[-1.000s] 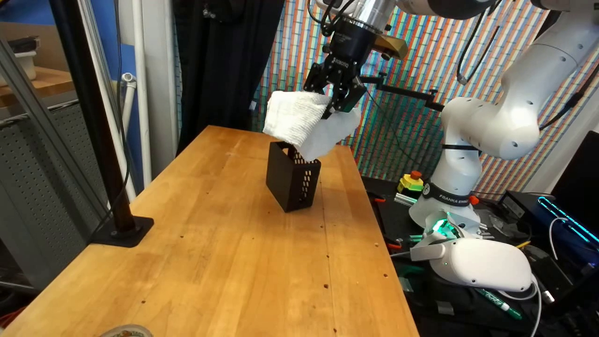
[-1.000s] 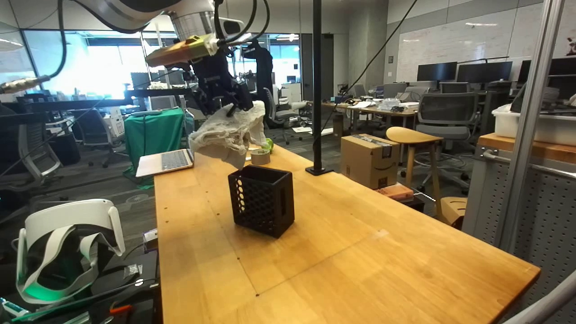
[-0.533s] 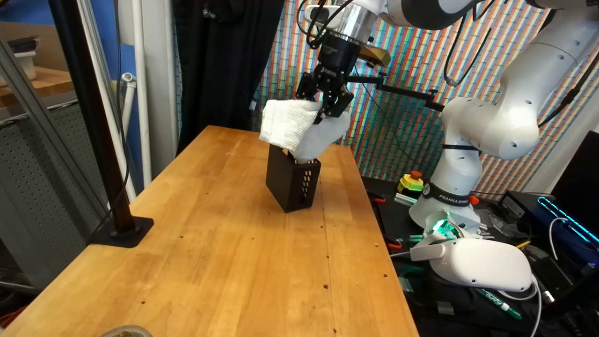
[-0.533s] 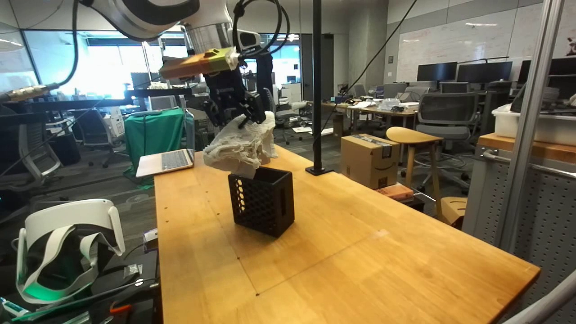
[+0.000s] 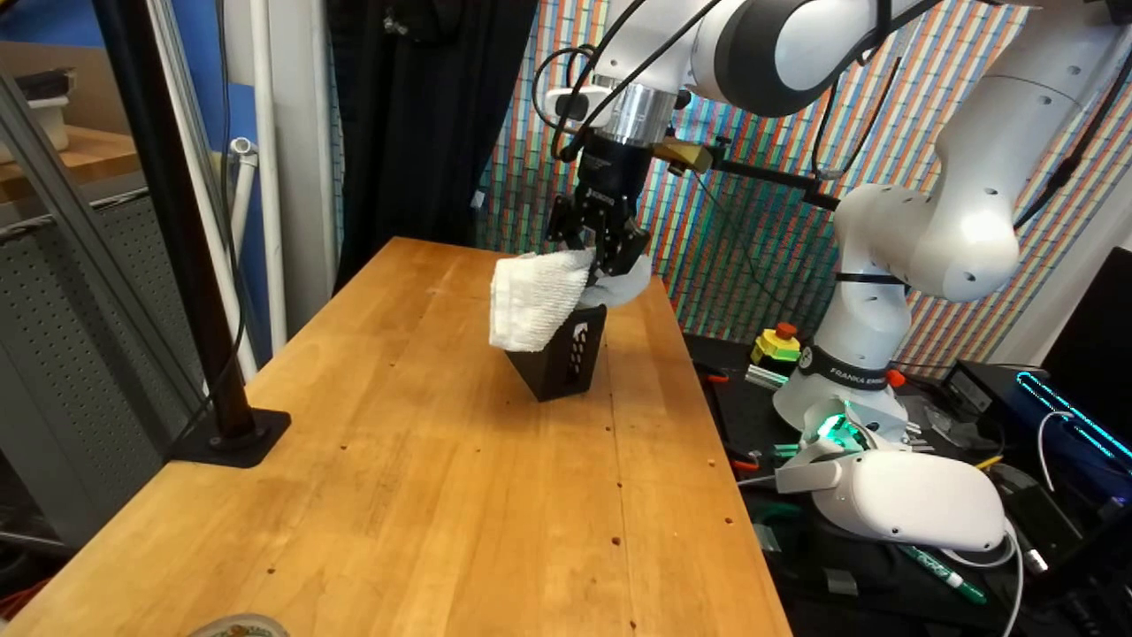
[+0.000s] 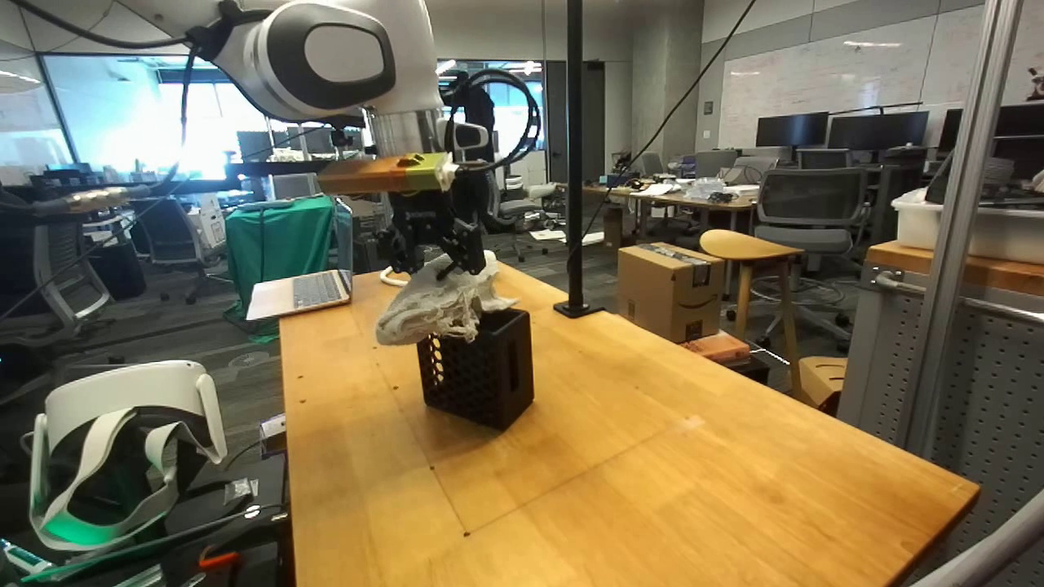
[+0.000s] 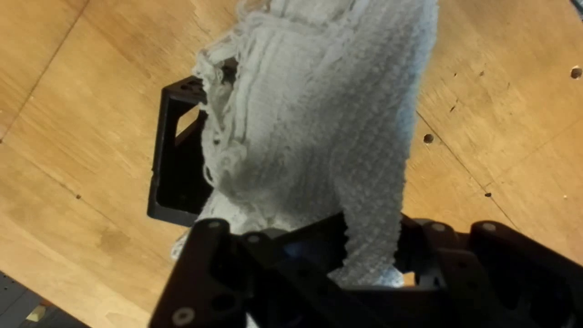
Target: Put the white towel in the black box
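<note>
The white towel (image 5: 535, 305) hangs bunched from my gripper (image 5: 601, 272), which is shut on it. It also shows in an exterior view (image 6: 436, 306) and in the wrist view (image 7: 300, 114), where a fold runs between the fingers (image 7: 371, 232). The black box (image 5: 566, 367) stands upright on the table, with perforated sides, in both exterior views (image 6: 477, 379). The gripper is just above the box. The towel covers much of its opening and drapes past its edges. In the wrist view, the box's rim (image 7: 160, 168) and dark interior show left of the towel.
The wooden table (image 5: 424, 495) bears a black pole on a flat base (image 5: 234, 438), also in an exterior view (image 6: 576, 244). A laptop (image 6: 302, 293) sits at the table's far end. A round item (image 5: 239, 627) is cut off at the near edge. A VR headset (image 5: 920, 500) lies beside the table.
The gripper has come down with the towel, and the arm has turned more upright. The towel has dropped from above the box to its rim, covering more of it. The box has not moved.
</note>
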### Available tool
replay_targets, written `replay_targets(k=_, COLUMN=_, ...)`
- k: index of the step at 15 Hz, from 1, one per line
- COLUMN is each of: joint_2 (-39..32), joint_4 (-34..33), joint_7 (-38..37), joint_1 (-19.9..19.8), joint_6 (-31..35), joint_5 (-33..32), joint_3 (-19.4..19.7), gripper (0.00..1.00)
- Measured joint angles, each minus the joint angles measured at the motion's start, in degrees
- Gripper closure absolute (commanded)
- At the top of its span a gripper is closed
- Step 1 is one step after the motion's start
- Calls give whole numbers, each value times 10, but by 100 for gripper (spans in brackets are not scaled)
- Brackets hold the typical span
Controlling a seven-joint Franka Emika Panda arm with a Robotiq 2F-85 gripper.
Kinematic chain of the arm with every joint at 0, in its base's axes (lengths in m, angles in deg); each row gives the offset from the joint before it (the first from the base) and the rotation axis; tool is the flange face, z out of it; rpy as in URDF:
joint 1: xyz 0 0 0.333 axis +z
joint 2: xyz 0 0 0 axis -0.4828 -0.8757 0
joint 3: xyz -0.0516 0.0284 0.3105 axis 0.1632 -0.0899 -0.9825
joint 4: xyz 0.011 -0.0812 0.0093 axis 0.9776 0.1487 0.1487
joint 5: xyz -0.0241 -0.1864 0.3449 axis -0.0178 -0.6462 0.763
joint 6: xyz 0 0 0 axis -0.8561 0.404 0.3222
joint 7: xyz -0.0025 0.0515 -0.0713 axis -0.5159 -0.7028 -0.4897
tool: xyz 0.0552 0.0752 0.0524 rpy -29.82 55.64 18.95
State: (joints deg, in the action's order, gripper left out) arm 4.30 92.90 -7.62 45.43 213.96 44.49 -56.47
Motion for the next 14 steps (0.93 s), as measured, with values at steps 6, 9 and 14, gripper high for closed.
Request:
replay_targets(k=6, joint_2=-15, joint_4=0, joint_7=-18, joint_1=-15, joint_6=0, joint_5=-9, joint_3=-3, gripper=84)
replay_targets(k=9, joint_2=-22, joint_4=1, joint_7=-47, joint_1=-18, joint_6=6, joint_5=-27, joint_3=-18, gripper=83)
replay_targets(k=14, joint_2=-62, joint_4=-2, joint_7=-64, joint_1=-18, joint_6=43, joint_5=-43, joint_3=-37, gripper=84)
